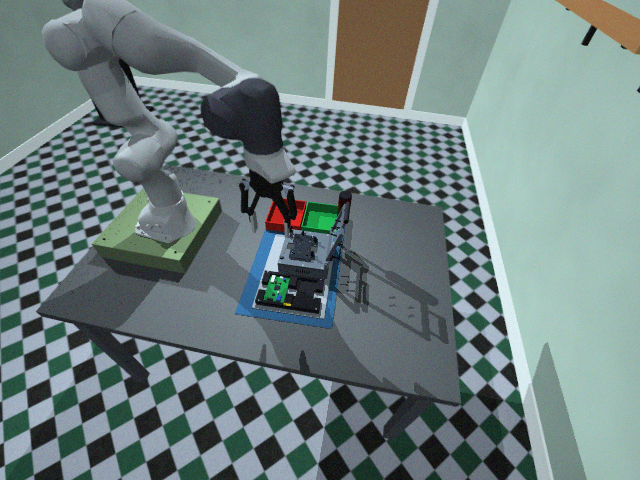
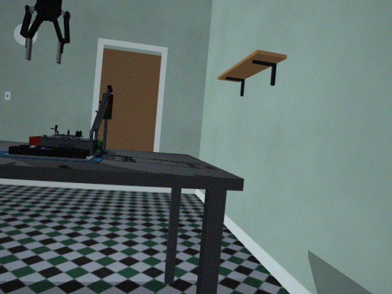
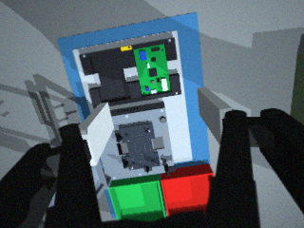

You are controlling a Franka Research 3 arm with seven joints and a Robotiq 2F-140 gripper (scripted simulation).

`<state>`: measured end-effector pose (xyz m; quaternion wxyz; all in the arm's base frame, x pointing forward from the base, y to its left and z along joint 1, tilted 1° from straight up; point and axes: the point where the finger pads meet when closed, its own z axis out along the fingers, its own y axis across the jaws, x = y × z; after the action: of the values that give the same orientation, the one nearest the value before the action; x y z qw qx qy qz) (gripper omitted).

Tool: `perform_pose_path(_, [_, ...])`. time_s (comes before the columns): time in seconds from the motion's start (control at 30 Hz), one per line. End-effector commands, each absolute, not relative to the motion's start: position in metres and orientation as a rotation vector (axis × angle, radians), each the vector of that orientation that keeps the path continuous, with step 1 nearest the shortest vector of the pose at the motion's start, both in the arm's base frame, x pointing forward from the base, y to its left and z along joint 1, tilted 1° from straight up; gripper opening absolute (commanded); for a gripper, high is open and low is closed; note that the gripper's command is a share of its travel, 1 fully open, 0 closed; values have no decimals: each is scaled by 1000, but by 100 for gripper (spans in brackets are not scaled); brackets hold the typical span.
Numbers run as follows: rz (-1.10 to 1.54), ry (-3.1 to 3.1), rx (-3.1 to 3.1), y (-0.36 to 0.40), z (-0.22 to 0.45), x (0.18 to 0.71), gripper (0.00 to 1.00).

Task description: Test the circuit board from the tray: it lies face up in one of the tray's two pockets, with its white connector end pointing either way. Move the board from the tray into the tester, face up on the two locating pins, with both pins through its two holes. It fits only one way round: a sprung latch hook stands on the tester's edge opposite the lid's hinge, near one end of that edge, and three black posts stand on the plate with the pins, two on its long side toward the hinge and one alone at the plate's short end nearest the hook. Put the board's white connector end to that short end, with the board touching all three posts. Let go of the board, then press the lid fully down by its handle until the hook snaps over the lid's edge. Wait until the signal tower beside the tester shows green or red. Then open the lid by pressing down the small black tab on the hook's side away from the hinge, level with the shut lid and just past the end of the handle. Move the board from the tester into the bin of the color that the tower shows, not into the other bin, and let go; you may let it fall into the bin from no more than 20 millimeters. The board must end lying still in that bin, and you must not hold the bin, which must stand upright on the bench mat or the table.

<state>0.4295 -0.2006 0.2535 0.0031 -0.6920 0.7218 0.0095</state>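
Gripper (image 1: 268, 225) is hanging high over the table (image 1: 155, 304), upper left of the exterior frame, fingers (image 2: 59, 52) partly spread and grasping nothing. Circuit board (image 1: 275, 289) is lying face up in the tray (image 1: 302, 305), in the pocket on the left in the top view, on the blue mat (image 1: 247, 304) at frame center. Tester (image 1: 305, 255) is sitting just above the tray with its lid (image 3: 99, 133) standing open, red bin (image 1: 272, 217) and green bin (image 1: 319, 215) beyond it, signal tower (image 1: 344, 204) at the right.
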Motion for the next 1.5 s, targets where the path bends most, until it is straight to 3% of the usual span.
perform_pose_path(0.0, [25,2255,-2177,-201,254,431,58])
perform_pose_path(0.63, [25,2255,-2177,-201,238,431,58])
perform_pose_path(1.47, [25,2255,-2177,-198,65,430,58])
